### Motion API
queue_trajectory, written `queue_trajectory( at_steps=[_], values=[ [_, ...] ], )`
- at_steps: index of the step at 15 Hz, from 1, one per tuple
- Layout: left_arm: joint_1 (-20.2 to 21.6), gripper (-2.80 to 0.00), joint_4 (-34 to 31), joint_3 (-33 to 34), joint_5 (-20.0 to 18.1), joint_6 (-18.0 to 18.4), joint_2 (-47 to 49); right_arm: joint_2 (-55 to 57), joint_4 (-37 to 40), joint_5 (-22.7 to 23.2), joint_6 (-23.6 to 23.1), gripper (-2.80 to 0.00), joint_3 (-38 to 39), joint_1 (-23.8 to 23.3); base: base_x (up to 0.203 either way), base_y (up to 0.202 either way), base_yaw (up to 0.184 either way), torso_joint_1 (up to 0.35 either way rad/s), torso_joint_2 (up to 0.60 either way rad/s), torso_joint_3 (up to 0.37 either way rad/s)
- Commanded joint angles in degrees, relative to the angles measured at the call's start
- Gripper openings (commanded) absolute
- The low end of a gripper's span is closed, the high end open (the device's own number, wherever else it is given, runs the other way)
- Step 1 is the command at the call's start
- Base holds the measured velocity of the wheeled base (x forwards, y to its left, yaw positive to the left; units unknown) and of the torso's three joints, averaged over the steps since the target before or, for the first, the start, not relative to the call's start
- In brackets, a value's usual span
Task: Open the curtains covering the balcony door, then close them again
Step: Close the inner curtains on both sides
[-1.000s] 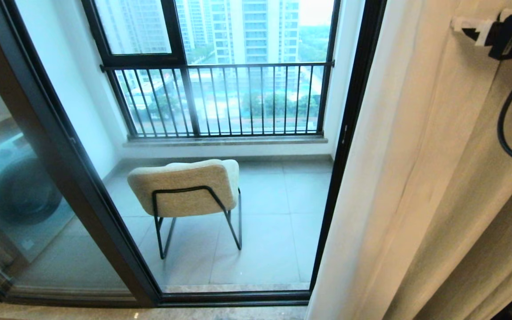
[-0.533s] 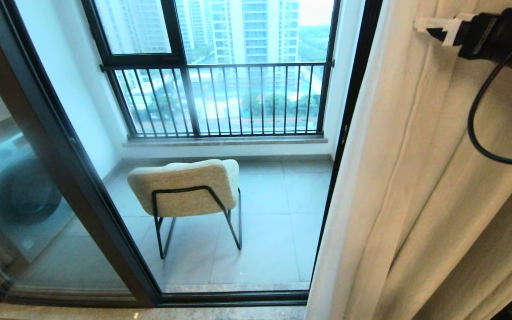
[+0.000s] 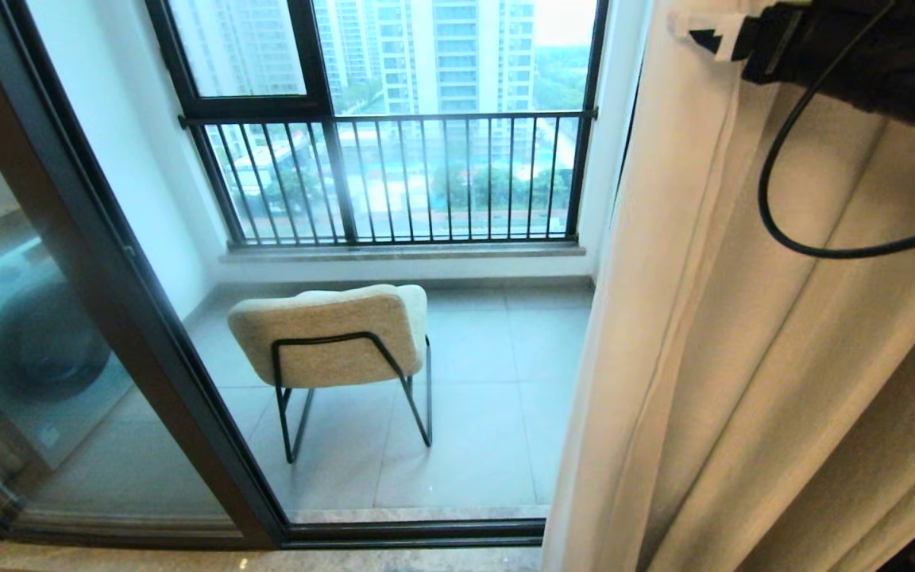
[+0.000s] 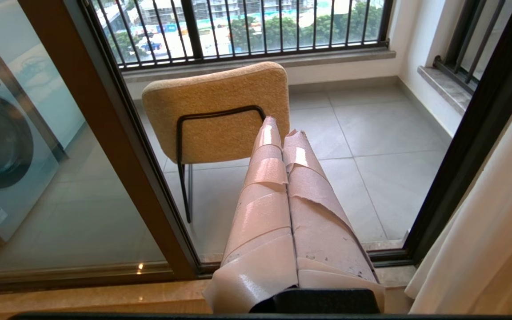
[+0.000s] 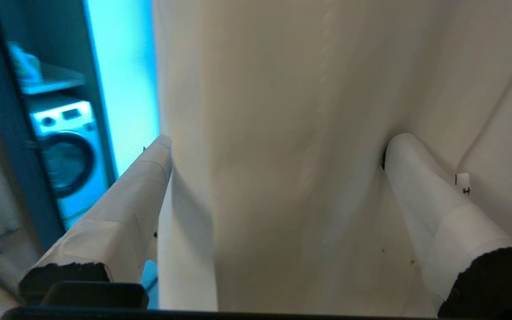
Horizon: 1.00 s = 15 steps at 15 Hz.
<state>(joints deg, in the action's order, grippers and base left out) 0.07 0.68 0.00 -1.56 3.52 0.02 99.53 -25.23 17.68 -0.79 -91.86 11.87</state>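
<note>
The cream-beige curtains (image 3: 743, 357) hang gathered at the right, and their leading edge covers the right post of the balcony door (image 3: 140, 302). The door's glass is uncovered across the left and middle. My right gripper (image 3: 704, 28) is high at the top right, against the curtain's leading edge. In the right wrist view it (image 5: 278, 146) is open wide, with a broad fold of the curtains (image 5: 282, 111) between its white fingers (image 5: 420, 186). One finger sits at the fabric's edge, the other presses into a pleat. My left gripper (image 4: 282, 129) is shut and empty, held low in front of the door (image 4: 118, 146).
A beige chair (image 3: 338, 334) with a black metal frame stands on the balcony tiles beyond the glass. A washing machine (image 3: 36, 342) shows behind the left pane. The outer window with a black barred railing (image 3: 394, 175) is at the back. A black cable (image 3: 807, 230) loops below my right arm.
My right gripper has moved left along the top of the view, shifting the curtain's leading edge only a little. That edge now hides the door's right post. The left arm has not moved.
</note>
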Motion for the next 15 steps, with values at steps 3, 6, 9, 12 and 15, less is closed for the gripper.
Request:
queue_trajectory(
  at_steps=[3,6,9,12,15],
  values=[
    [0.0,-2.8,0.0,0.0,0.0,0.0,0.0,7.2,-0.1,-7.1,-3.4,0.0,-5.0,1.5,0.0,0.0,0.0,0.0,0.0,0.0],
    [0.0,-2.8,0.0,0.0,0.0,0.0,0.0,9.6,-0.4,-10.6,-4.0,0.0,-7.6,1.7,0.0,0.0,0.0,0.0,0.0,0.0],
    [0.0,-2.8,0.0,0.0,0.0,0.0,0.0,12.1,-0.5,-15.9,-5.6,0.0,-11.9,2.3,0.0,0.0,0.0,0.0,0.0,0.0],
    [0.0,-2.8,0.0,0.0,0.0,0.1,0.0,12.8,-0.9,-18.6,-5.9,-2.8,-13.1,2.5,0.0,0.0,0.0,0.0,0.0,0.0],
    [0.0,-2.8,0.0,0.0,0.0,0.0,0.0,12.9,-3.2,-21.5,-5.7,-2.8,-13.3,2.5,0.0,0.0,0.0,0.0,0.0,0.0]
  ],
)
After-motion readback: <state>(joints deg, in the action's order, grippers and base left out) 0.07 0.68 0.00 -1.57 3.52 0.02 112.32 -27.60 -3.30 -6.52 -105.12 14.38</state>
